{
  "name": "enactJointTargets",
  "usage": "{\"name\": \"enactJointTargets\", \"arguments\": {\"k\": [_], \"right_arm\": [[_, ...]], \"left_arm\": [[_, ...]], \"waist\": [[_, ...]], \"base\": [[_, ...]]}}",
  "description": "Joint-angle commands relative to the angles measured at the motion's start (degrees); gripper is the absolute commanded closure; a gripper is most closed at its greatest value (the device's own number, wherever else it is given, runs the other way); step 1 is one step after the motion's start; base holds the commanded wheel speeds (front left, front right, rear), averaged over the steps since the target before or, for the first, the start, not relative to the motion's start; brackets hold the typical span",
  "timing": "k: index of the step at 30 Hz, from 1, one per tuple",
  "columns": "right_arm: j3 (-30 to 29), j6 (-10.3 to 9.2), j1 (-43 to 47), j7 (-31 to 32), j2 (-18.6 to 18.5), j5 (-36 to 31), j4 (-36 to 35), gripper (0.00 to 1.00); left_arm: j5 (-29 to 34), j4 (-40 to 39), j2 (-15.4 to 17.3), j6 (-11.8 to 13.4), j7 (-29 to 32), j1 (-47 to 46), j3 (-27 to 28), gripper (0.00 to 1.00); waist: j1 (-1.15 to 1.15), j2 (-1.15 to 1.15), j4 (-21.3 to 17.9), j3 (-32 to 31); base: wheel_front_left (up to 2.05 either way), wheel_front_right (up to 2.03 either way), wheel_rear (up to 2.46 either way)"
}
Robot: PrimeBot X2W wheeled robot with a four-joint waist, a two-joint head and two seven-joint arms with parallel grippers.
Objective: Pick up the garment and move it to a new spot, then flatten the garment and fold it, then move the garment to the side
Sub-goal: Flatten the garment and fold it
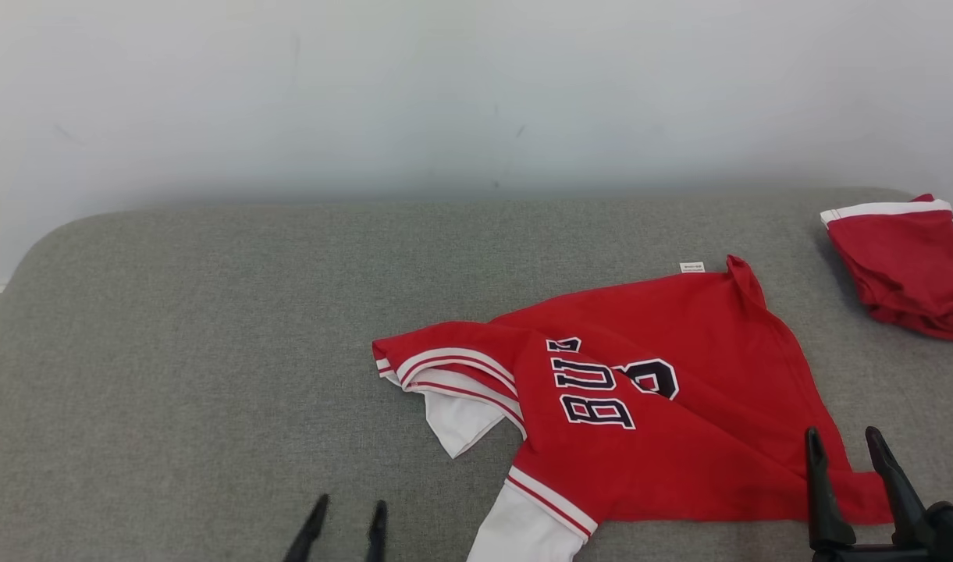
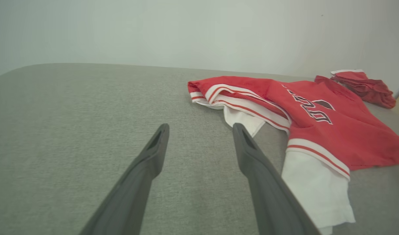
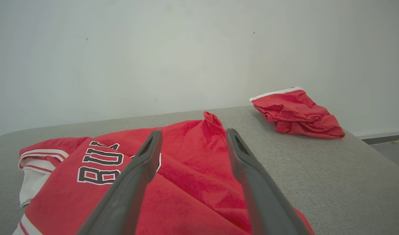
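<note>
The garment (image 1: 679, 390) is seen rumpled on the tabletop (image 1: 211, 351) at 4 o'clock, the left pincer (image 1: 351, 503) at 7 o'clock and the right pincer (image 1: 843, 433) at 5 o'clock both held spread, empty.

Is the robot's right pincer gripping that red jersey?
No, the right pincer is open, spread wide with none of the red jersey clamped in it.

Your left claw (image 2: 200, 127) hangs with fingers spread over the grey tabletop (image 2: 72, 114), the red jersey (image 2: 336, 140) lying rumpled near its right.
</note>
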Motion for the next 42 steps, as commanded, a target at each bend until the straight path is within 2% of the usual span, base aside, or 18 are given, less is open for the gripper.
{"name": "enactJointTargets", "arguments": {"k": [1, 6, 11, 17, 23, 24, 25, 26, 31, 36, 42], "right_arm": [[0.44, 0.05, -0.69, -0.26, -0.06, 0.29, 0.44, 0.00], [1.36, 0.05, -1.83, -0.29, -0.21, 0.75, 1.32, 0.00], [1.53, 0.05, -2.34, -0.29, -0.15, 1.07, 1.47, 0.00], [1.34, 0.05, -3.08, -0.30, -0.09, 1.02, 1.63, 0.00], [1.07, 0.05, -3.63, -0.22, -0.27, 1.25, 1.63, 0.00], [0.97, 0.05, -3.66, -0.22, -0.25, 1.21, 1.59, 0.00], [0.83, 0.05, -3.61, -0.22, -0.22, 1.17, 1.50, 0.00], [0.76, 0.05, -3.49, -0.22, -0.22, 1.13, 1.32, 0.00], [-0.17, 0.05, -2.67, -0.21, 0.00, 1.11, 0.51, 0.00], [-0.91, 0.05, -1.82, -0.21, 0.40, 0.92, 0.27, 0.00], [-1.80, 0.05, -0.90, -0.20, 1.02, 0.79, 0.54, 0.00]], "left_arm": [[-0.20, 1.85, -0.02, -0.41, -0.17, -1.06, -3.14, 0.00], [-1.27, 5.95, 0.00, -0.84, -0.17, -2.59, -11.45, 0.00], [-3.03, 12.01, 0.00, -0.75, -0.17, -4.30, -17.17, 0.00], [-5.11, 18.95, 0.00, -0.77, -0.17, -7.25, -21.44, 0.00], [-7.72, 23.94, 0.03, -0.71, -0.17, -9.65, -23.29, 0.00], [-8.31, 24.62, 0.01, -0.71, -0.16, -10.13, -23.68, 0.53], [-8.62, 24.81, 0.01, -0.71, -0.16, -10.62, -23.72, 0.81], [-8.71, 24.85, 0.03, -0.71, -0.16, -10.86, -23.71, 1.00], [-7.53, 20.87, 0.77, 0.91, -0.17, -12.19, -20.12, 1.00], [-4.18, 9.96, 4.10, 3.08, -0.17, -11.87, -15.81, 1.00], [-0.16, -2.60, 9.64, 5.74, 0.26, -9.69, -13.35, 1.00]], "waist": [[0.00, 0.00, -0.57, 0.32], [0.00, 0.00, -1.66, 0.77], [0.00, 0.00, -2.73, 1.53], [0.00, 0.00, -3.77, 2.55], [0.00, 0.00, -4.04, 3.18], [0.00, 0.00, -4.00, 3.19], [0.00, 0.00, -3.87, 3.17], [0.00, 0.00, -3.69, 3.13], [0.00, 0.00, -2.27, 2.70], [0.00, 0.00, -0.90, 1.82], [0.00, 0.00, 0.45, 1.11]], "base": [[0.00, 0.00, 0.00], [0.00, 0.00, 0.00], [0.00, 0.00, 0.00], [0.00, 0.00, 0.00], [0.00, 0.00, 0.00], [0.00, 0.00, 0.00], [0.00, 0.00, 0.00], [0.00, 0.00, 0.00], [0.00, 0.00, 0.00], [0.00, 0.00, 0.00], [0.00, 0.00, 0.00]]}}
